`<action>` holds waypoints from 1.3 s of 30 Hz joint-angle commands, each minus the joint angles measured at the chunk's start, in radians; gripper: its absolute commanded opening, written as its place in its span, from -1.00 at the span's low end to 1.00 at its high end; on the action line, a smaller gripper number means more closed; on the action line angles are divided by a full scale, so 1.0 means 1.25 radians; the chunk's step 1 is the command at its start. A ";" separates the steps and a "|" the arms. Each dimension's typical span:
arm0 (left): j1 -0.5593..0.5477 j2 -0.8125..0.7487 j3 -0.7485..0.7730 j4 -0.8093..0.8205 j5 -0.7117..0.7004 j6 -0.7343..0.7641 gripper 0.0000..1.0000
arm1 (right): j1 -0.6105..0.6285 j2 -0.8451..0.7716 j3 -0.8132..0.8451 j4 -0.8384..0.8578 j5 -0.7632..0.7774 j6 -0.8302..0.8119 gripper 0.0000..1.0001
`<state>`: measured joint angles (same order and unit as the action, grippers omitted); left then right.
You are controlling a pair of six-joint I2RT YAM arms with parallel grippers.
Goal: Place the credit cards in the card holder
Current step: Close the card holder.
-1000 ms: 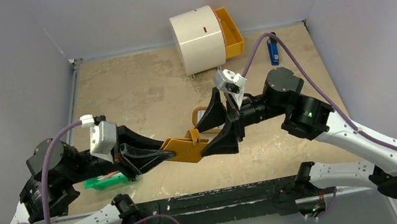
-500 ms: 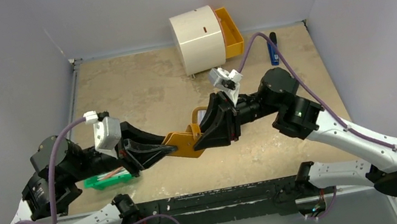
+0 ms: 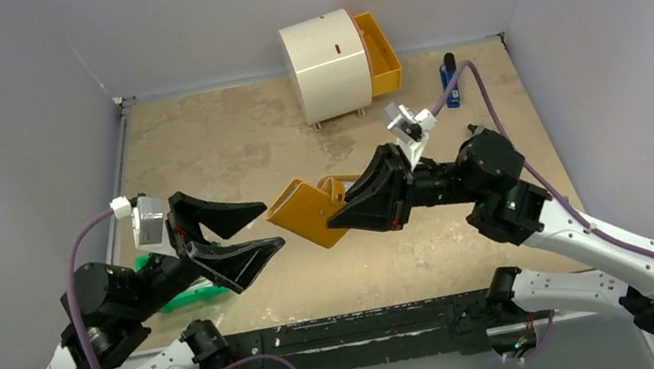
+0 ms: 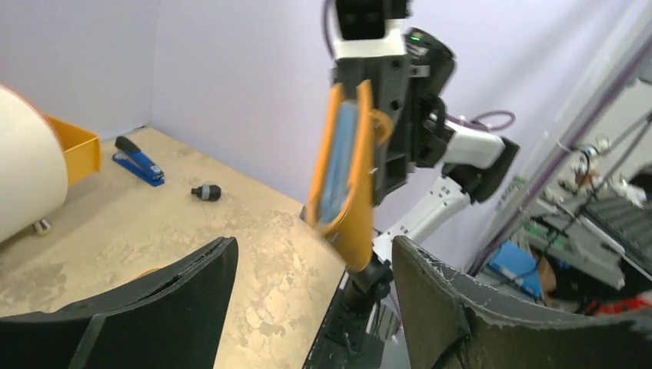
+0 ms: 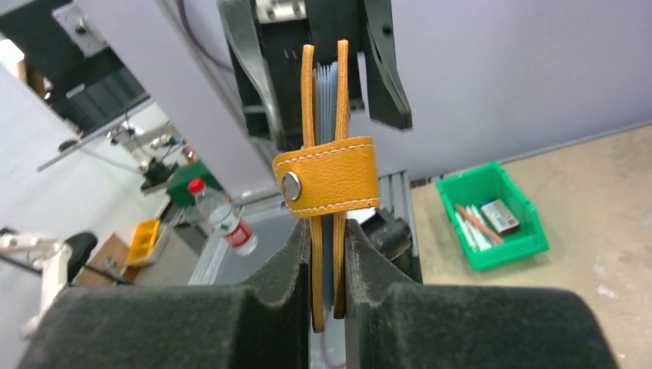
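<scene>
The tan-orange card holder [image 3: 305, 211] hangs in the air over the middle of the table, pinched at one edge by my right gripper [image 3: 341, 217], which is shut on it. In the right wrist view the holder [image 5: 327, 173] stands edge-on between the pads [image 5: 361, 261], its snap strap closed across it. Pale blue credit cards [image 5: 328, 84] show between its two leaves, and again as a blue strip [image 4: 338, 165] in the left wrist view. My left gripper [image 3: 271, 226] is open, just left of the holder and apart from it, with nothing between its fingers [image 4: 192, 292].
A white round drawer unit [image 3: 327, 65] with an orange drawer stands at the back. A blue stapler [image 3: 450, 83] lies at the back right, a small black part [image 4: 206, 192] near it. A green bin [image 3: 182, 296] of small items sits under the left arm.
My left gripper has let go of the card holder and opened wide. The right gripper has closed on the holder and lifted it slightly up and right.
</scene>
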<state>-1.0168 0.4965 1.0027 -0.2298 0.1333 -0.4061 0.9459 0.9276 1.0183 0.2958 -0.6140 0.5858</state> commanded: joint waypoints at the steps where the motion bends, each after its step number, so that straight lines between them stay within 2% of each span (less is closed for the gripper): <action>1: 0.000 -0.058 -0.113 0.222 -0.151 -0.143 0.48 | -0.004 -0.044 -0.010 0.129 0.131 0.050 -1.00; 6: 0.000 -0.042 -0.187 0.363 -0.215 -0.257 0.55 | -0.003 -0.066 -0.034 0.146 0.237 0.084 -1.00; 11: 0.000 0.058 -0.171 0.475 -0.170 -0.340 0.59 | -0.003 -0.056 -0.052 0.181 0.296 0.139 -1.00; 16: 0.000 0.149 -0.156 0.581 -0.113 -0.374 0.62 | -0.003 -0.046 -0.073 0.208 0.337 0.189 -1.00; 20: 0.000 0.178 -0.159 0.613 -0.116 -0.386 0.64 | -0.003 -0.053 -0.092 0.224 0.362 0.214 -1.00; 23: 0.000 0.184 -0.168 0.628 -0.135 -0.397 0.52 | -0.003 -0.059 -0.102 0.227 0.372 0.225 -1.00; 27: 0.000 0.194 -0.177 0.647 -0.151 -0.408 0.09 | -0.003 -0.068 -0.116 0.228 0.382 0.230 -1.00; 30: 0.000 0.200 -0.177 0.654 -0.150 -0.415 -0.11 | -0.003 -0.073 -0.125 0.232 0.388 0.234 -1.00; 39: 0.000 0.220 -0.181 0.656 -0.134 -0.440 -0.02 | -0.004 -0.079 -0.155 0.276 0.401 0.257 -1.00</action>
<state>-1.0164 0.7681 0.7681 0.5159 -0.0502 -0.9291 0.9466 0.8452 0.8349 0.5396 -0.1490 0.8822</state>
